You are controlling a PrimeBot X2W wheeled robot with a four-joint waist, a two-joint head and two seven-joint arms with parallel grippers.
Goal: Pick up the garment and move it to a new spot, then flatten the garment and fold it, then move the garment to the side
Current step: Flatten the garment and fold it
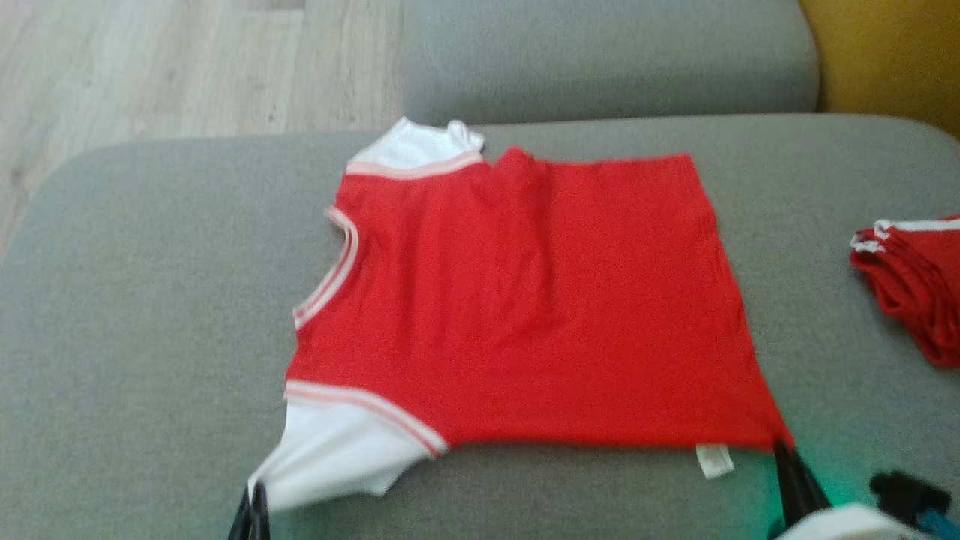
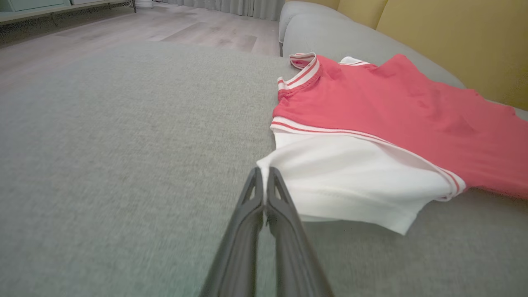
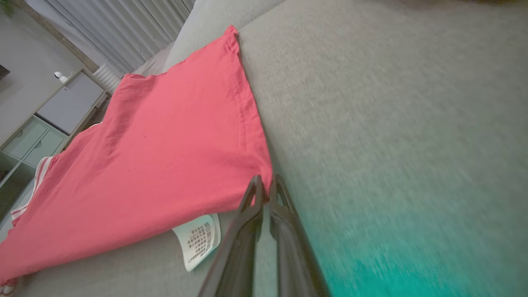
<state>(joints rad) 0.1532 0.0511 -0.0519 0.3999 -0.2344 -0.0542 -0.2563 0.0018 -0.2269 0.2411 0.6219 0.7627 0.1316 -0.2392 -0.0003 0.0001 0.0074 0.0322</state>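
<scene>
A red jersey garment with white short sleeves and red-and-white striped trim lies spread flat on the grey woven sofa seat, with its neckline toward the robot's left and its hem toward the right. Its near edge runs between the 2 grippers.

The left gripper, at the bottom of the head view, has its 2 dark fingers pressed together on the corner of the near white sleeve. The sleeve is drawn to a point at the tips. The left wrist view shows those tips closed at the sleeve's corner, with the cloth spreading away to their right.

The right gripper pinches the near corner of the red hem, which is pulled into a small peak at its tips. In the right wrist view a sliver of red cloth sits between the nearly closed fingers.

A white care label sticks out from under the near edge and lies on the seat just beside the right gripper. The right wrist view shows rows of small dark print on it, too fine to read.

The far sleeve is bunched up near the grey back cushion. A stack of folded red clothes with white trim rests on the seat well apart to the right. A mustard-yellow cushion stands at the far right, and pale wooden floor shows beyond the seat on the left
</scene>
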